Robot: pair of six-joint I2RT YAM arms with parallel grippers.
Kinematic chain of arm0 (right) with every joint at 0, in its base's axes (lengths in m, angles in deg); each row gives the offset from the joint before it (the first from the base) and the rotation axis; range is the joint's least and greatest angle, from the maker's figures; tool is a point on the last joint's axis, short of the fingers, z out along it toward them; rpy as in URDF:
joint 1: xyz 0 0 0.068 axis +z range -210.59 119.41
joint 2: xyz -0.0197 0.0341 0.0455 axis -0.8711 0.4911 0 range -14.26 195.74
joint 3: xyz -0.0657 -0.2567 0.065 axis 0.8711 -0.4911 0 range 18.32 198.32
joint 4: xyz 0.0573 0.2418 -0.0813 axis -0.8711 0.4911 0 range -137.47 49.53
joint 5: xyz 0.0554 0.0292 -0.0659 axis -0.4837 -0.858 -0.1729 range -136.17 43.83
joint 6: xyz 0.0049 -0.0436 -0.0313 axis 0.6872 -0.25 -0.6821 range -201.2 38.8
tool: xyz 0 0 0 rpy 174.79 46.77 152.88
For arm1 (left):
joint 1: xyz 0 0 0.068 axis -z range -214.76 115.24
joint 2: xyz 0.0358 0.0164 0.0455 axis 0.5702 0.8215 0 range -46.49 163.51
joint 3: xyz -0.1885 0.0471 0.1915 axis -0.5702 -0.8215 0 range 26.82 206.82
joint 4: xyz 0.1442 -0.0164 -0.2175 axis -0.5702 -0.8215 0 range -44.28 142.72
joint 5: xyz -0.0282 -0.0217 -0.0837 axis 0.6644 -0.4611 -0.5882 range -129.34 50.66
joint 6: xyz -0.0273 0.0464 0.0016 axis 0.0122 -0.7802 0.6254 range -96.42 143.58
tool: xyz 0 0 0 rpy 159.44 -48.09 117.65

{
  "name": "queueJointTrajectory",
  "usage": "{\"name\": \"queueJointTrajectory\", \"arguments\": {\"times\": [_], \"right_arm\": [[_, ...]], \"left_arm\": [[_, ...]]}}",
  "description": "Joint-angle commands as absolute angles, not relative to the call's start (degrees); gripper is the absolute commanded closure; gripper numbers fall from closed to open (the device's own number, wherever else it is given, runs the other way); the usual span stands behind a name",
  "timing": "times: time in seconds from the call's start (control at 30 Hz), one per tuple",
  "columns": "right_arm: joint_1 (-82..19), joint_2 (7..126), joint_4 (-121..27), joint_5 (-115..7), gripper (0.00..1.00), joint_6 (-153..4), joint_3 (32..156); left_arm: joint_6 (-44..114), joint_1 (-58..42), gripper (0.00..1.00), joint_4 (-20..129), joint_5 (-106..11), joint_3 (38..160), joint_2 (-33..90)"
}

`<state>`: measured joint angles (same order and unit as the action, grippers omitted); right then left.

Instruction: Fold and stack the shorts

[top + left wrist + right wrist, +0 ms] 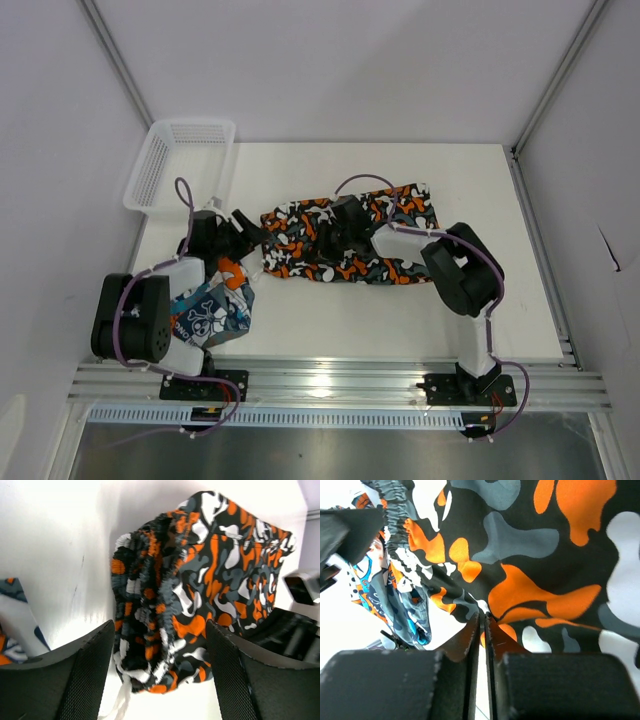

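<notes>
The camouflage shorts (395, 255) lie spread across the middle of the table. Their gathered waistband end points left. My left gripper (250, 232) is open at that end; in the left wrist view the waistband (145, 605) lies between its fingers (160, 675). My right gripper (335, 235) sits on the middle of these shorts. In the right wrist view it (484, 617) is shut, pinching an edge of the camouflage cloth (545, 555). The teal patchwork skull shorts (215, 315) lie crumpled under my left arm and show in the left wrist view (15, 615) and the right wrist view (395, 600).
A white mesh basket (180, 165) stands at the table's back left corner, just beyond my left gripper. White walls with metal frame rails enclose the table. The right arm's body (300, 587) shows at the right edge of the left wrist view.
</notes>
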<state>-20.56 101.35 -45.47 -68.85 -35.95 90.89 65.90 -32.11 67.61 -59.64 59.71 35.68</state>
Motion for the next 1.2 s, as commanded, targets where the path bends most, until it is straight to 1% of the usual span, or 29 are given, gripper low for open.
{"name": "queueJointTrajectory", "arguments": {"times": [0.0, 0.13, 0.17, 0.2, 0.37, 0.4, 0.5, 0.57, 0.73, 0.93, 0.97, 1.17], "right_arm": [[-20.33, 97.89, -44.74, -68.75, 0.83, -38.05, 90.82], [-19.98, 96.75, -43.35, -68.23, 0.72, -39.01, 92.93], [-19.98, 96.49, -43.17, -68.23, 0.71, -39.19, 93.46], [-19.89, 96.40, -42.90, -68.40, 0.70, -39.28, 93.90], [-19.89, 96.13, -42.64, -68.58, 0.65, -39.89, 95.39], [-19.81, 96.39, -42.46, -68.41, 0.62, -39.89, 95.74], [-20.15, 97.62, -41.94, -68.41, 0.59, -40.68, 98.55], [-20.42, 98.41, -42.37, -68.32, 0.59, -40.60, 100.14], [-22.09, 103.15, -46.50, -69.63, 0.58, -38.40, 103.47], [-23.14, 112.21, -43.08, -72.01, 0.59, -37.09, 113.93], [-23.23, 114.13, -42.56, -72.01, 0.58, -36.73, 114.72], [-23.85, 116.87, -41.06, -70.69, 0.58, -34.80, 115.44]], "left_arm": [[63.57, -31.95, 0.24, 68.45, -61.92, 63.47, 40.16], [62.16, -31.95, 0.22, 68.01, -63.60, 67.95, 44.47], [62.08, -32.12, 0.19, 67.83, -63.78, 68.39, 45.78], [62.07, -32.13, 0.18, 67.57, -64.04, 69.18, 46.40], [61.99, -32.74, 0.17, 65.99, -65.01, 72.87, 49.83], [61.90, -32.83, 0.17, 65.55, -64.75, 73.23, 50.44], [61.37, -33.27, 0.16, 64.93, -64.22, 74.81, 51.59], [60.93, -33.70, 0.16, 64.14, -64.39, 76.83, 53.52], [60.23, -34.59, 0.16, 63.35, -65.36, 76.92, 55.11], [59.44, -34.59, 0.16, 61.76, -62.90, 76.66, 53.97], [59.87, -34.59, 0.16, 61.85, -62.90, 76.74, 54.14], [61.02, -33.36, 0.16, 63.34, -62.72, 76.04, 55.37]]}}
